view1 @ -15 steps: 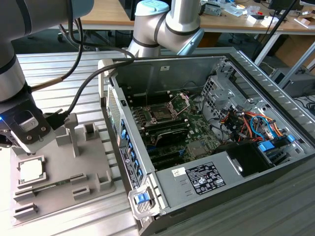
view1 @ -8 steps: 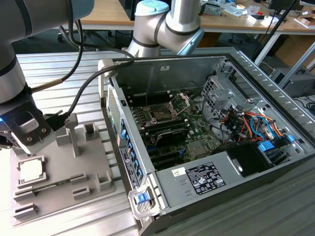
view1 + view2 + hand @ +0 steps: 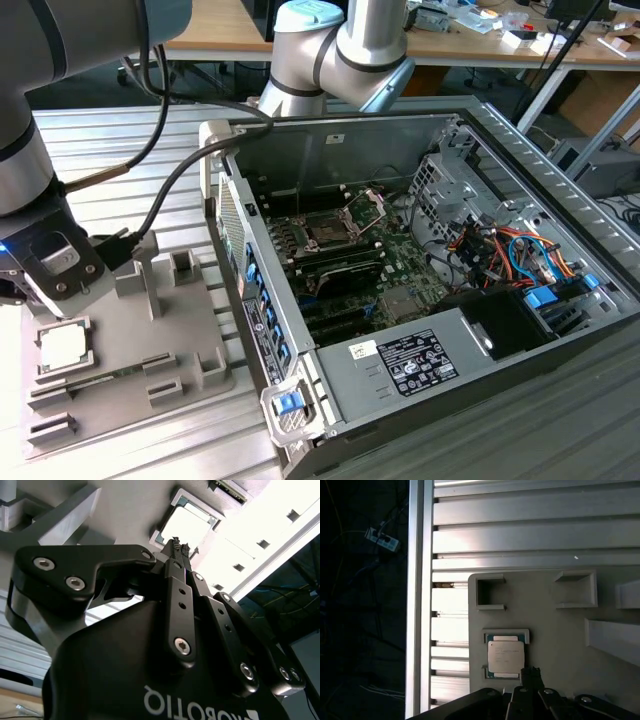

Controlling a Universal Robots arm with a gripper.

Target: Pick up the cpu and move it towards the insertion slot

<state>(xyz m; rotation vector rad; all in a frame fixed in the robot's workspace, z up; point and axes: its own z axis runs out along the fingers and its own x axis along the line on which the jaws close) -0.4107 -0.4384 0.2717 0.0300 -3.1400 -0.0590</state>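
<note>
Silver cpu (image 3: 505, 657) lies flat in the grey tray (image 3: 545, 625) just below your gripper (image 3: 532, 672), which is closed tight and holds nothing, with the slot (image 3: 325, 232) well away in the case (image 3: 300, 150).

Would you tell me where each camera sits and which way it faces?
Exterior view: off the arm, looking down into the open case with the insertion slot, tray at the exterior view's left; the arm shows.
First wrist view: at the wrist, looking at the cpu in the tray; gripper shows.
Second wrist view: at the wrist, looking along the gripper to the cpu.
Shared: both wrist views show gripper and cpu.
</note>
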